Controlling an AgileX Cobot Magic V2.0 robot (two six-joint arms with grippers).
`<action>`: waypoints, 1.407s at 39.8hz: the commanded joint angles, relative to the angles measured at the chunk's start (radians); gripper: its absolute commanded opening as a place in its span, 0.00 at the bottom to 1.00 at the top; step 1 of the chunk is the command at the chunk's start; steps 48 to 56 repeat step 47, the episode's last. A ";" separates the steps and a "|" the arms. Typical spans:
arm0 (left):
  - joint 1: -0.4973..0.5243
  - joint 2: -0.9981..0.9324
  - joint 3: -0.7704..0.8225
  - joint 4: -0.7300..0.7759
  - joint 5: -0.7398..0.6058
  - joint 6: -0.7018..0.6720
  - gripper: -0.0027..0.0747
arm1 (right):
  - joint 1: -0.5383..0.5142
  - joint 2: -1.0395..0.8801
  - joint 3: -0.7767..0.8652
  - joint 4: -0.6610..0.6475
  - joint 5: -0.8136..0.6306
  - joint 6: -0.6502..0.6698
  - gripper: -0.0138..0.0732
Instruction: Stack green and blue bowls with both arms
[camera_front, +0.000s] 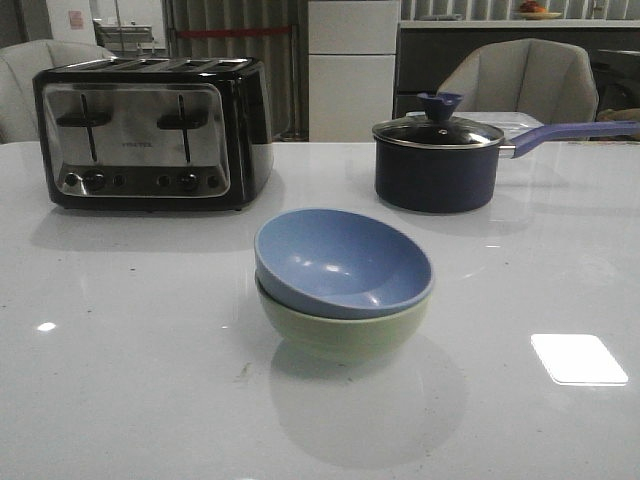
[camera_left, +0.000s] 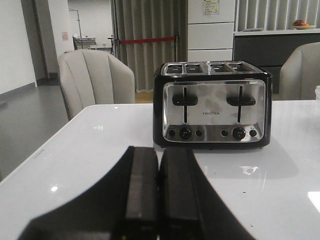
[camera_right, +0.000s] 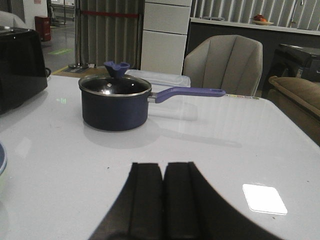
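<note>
The dusty grey-blue bowl (camera_front: 342, 260) sits nested inside the pale sage green bowl (camera_front: 342, 333) at the middle of the white table in the front view, tilted slightly. A sliver of the stacked bowls' rim (camera_right: 2, 165) shows at the edge of the right wrist view. My left gripper (camera_left: 159, 155) is shut and empty, low over the table, facing the toaster. My right gripper (camera_right: 163, 167) is shut and empty, low over the table, facing the saucepan. Neither gripper shows in the front view.
A black and silver four-slot toaster (camera_front: 150, 130) stands at the back left, also in the left wrist view (camera_left: 212, 105). A dark saucepan with glass lid and purple handle (camera_front: 440, 160) stands at the back right, also in the right wrist view (camera_right: 116, 102). Chairs stand behind the table.
</note>
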 joint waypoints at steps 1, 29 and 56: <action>-0.007 -0.017 0.006 -0.001 -0.086 -0.009 0.16 | -0.005 -0.020 -0.006 -0.099 -0.107 0.115 0.19; -0.007 -0.017 0.006 -0.001 -0.086 -0.009 0.16 | -0.005 -0.020 -0.006 -0.020 -0.082 0.070 0.19; -0.007 -0.017 0.006 -0.001 -0.086 -0.009 0.16 | -0.005 -0.020 -0.006 -0.020 -0.082 0.070 0.19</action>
